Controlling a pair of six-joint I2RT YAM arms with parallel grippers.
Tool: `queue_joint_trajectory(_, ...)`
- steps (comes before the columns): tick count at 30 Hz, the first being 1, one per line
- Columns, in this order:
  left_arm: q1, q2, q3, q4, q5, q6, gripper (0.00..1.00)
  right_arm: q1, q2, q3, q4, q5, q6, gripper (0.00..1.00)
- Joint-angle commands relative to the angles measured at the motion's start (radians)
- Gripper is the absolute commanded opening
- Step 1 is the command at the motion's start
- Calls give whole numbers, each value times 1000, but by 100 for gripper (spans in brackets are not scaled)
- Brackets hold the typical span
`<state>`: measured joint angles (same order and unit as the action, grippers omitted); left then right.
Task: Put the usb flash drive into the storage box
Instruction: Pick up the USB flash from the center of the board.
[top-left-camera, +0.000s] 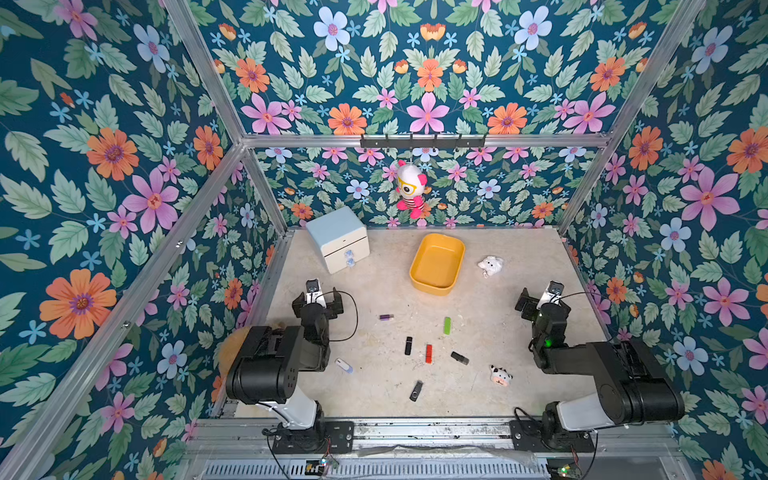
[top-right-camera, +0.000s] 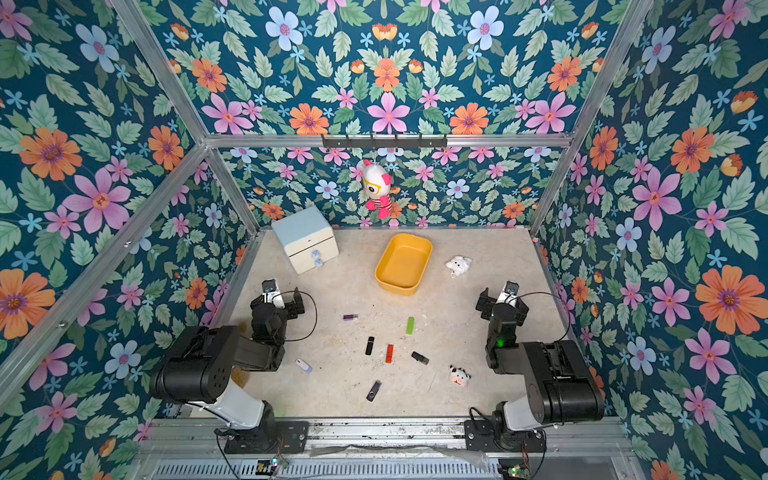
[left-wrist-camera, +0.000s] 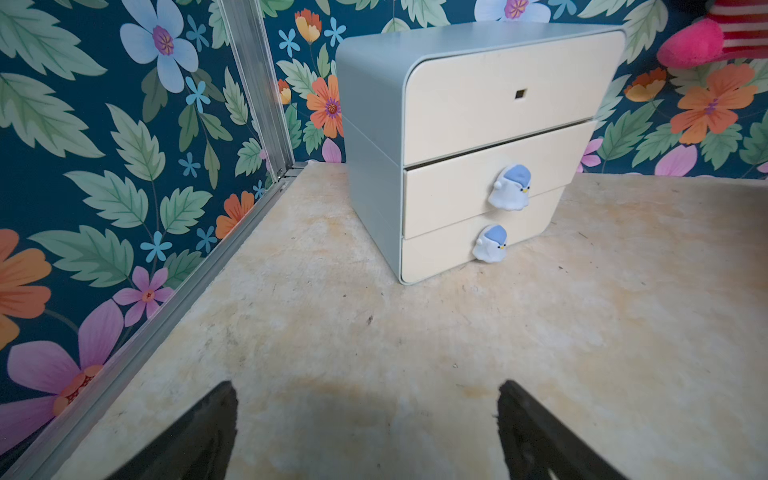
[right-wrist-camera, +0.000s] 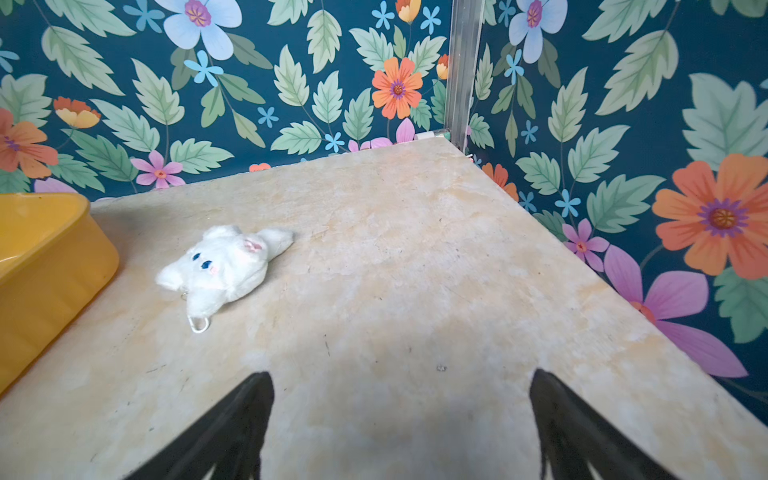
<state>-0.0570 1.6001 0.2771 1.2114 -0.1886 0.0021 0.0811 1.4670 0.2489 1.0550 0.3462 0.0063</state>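
1. We see the box (top-left-camera: 437, 266) empty.
2. The red drive (top-left-camera: 428, 353) and six others lie on the desk (top-left-camera: 374, 291), apart from it.
3. Left claw (left-wrist-camera: 365, 386) and right claw (right-wrist-camera: 401, 374): released, empty.

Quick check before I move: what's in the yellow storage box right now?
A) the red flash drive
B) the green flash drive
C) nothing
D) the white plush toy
C: in both top views the storage box shows only its bare yellow floor; the green flash drive, red flash drive and white plush toy lie outside it.
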Motion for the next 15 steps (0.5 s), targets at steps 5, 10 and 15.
queue_joint_trajectory(5,2,1,4,18,-2,-6,99,0,-2,3,9,-1,12,99)
queue_joint_trajectory(10,10,1,10,6,18,-11,99,0,-2,4,7,-1,13,99)
queue_joint_trajectory(15,19,1,11,2,35,-19,99,-5,-5,11,-21,19,27,99)
